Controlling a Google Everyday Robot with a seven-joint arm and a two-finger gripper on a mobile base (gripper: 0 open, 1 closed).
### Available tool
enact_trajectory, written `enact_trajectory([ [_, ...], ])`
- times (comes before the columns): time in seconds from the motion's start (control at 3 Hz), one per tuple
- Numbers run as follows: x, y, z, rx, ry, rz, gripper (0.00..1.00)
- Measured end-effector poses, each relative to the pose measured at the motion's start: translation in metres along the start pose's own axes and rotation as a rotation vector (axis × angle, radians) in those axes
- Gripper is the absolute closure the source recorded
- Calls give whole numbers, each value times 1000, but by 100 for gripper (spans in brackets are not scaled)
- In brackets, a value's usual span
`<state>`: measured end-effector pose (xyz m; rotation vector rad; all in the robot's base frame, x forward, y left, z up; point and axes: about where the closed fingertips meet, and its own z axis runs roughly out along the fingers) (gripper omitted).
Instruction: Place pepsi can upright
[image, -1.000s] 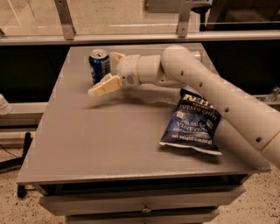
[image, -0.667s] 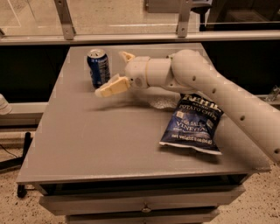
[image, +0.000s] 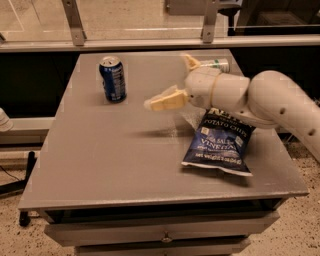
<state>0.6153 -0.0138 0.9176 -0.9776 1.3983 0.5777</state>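
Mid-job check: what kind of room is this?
Likely an office break area: grey drawer table, pepsi can and potato chip bag, glass partition behind. The hand hangs open above the table, between can and bag.

A grey table (image: 100, 165) fills the middle of the scene, its flat top matte and evenly lit from above. Under its front edge sits a pale drawer (image: 125, 234) with a small knob (image: 164, 239). Below the table on both sides, the floor (image: 295, 237) is speckled terrazzo. Behind the table runs a light horizontal rail (image: 125, 44) with a dark gap beneath it. Two metal posts (image: 74, 22) rise from the rail, framing glass panels. Left of the table, a black stand leg (image: 27, 185) rests on the floor. Above the table's middle hovers the gripper (image: 168, 80), fingers spread apart.
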Motion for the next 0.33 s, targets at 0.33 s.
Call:
enact_trajectory([
  [0.33, 8, -17, -32, 58, 14, 6, 0],
])
